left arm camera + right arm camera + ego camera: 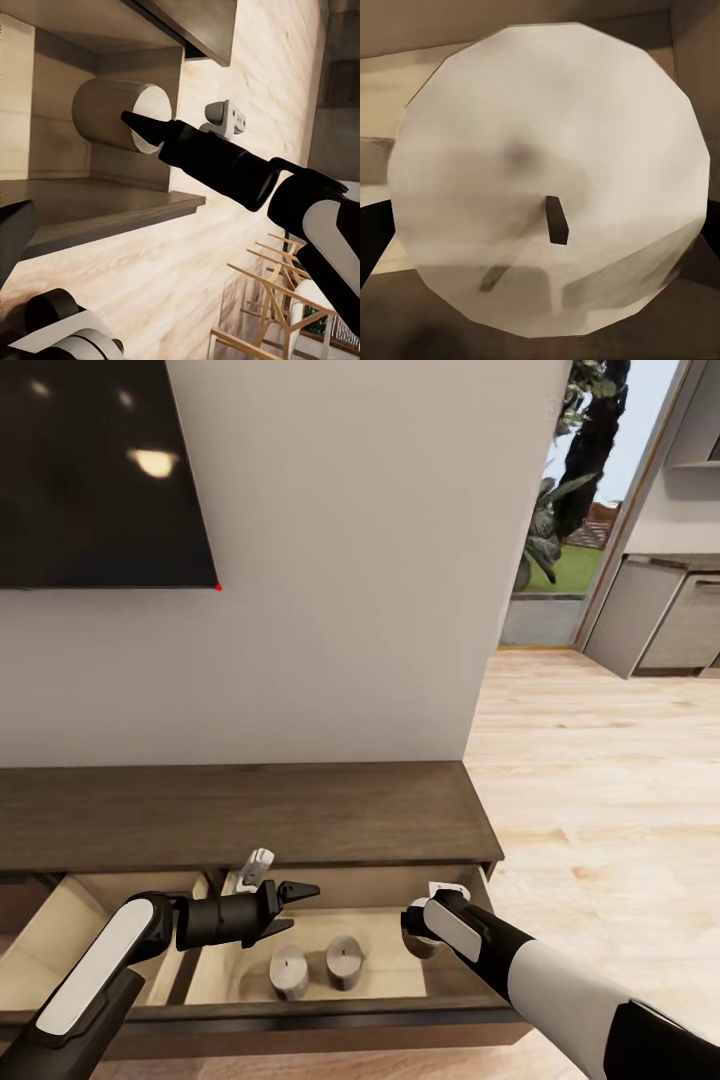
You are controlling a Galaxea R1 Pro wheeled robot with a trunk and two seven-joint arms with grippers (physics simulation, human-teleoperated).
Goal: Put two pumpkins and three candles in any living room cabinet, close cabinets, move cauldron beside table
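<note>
The long dark brown cabinet [250, 815] stands against the wall with its pale beige drawer [385, 975] pulled out. Two stubby grey-white candles [290, 972] [345, 960] stand upright on the drawer floor. My right gripper [418, 930] reaches down into the drawer's right end, shut on a third candle [547, 172] whose top and wick face its wrist camera; the left wrist view shows that candle [105, 112] with a right finger [150, 129] against it. My left gripper [295, 910] hovers open over the drawer's left part, holding nothing.
A black TV [100, 470] hangs on the wall above the cabinet. Another open drawer compartment [60, 930] lies to the left. Light wood floor [600, 790] spreads to the right towards grey kitchen cabinets [660, 620] and a glazed opening with plants [570, 510].
</note>
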